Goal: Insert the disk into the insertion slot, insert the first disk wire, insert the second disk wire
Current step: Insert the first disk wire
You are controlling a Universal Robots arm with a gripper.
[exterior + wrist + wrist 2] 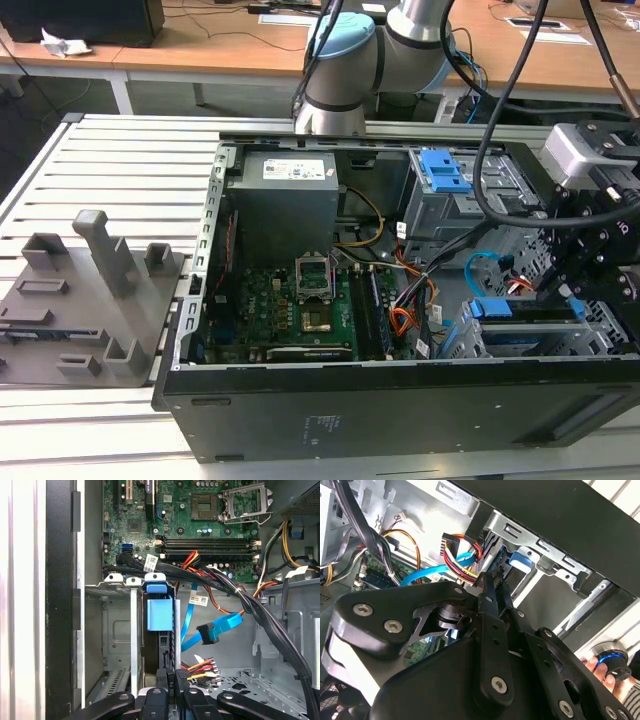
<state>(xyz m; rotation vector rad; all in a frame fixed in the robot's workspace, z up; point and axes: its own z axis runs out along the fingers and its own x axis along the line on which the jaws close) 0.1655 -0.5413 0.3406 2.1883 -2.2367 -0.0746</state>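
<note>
Pincer (pixel 172 678) nearly closed; we see it pinching black plug of first disk wire (pixel 201 667) at disk (pixel 159 614), seated in insertion slot (pixel 107 630), exterior view's right; second disk wire (pixel 220 625) loose just beside.

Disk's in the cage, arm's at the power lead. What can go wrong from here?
1. The first disk wire fans off sideways at the gripper; its plug may meet the disk tilted and jam.
2. The second disk wire hangs loose beside the insertion slot and might snag.
3. A hand sits near the gripper in the second wrist view: pinch hazard.
</note>
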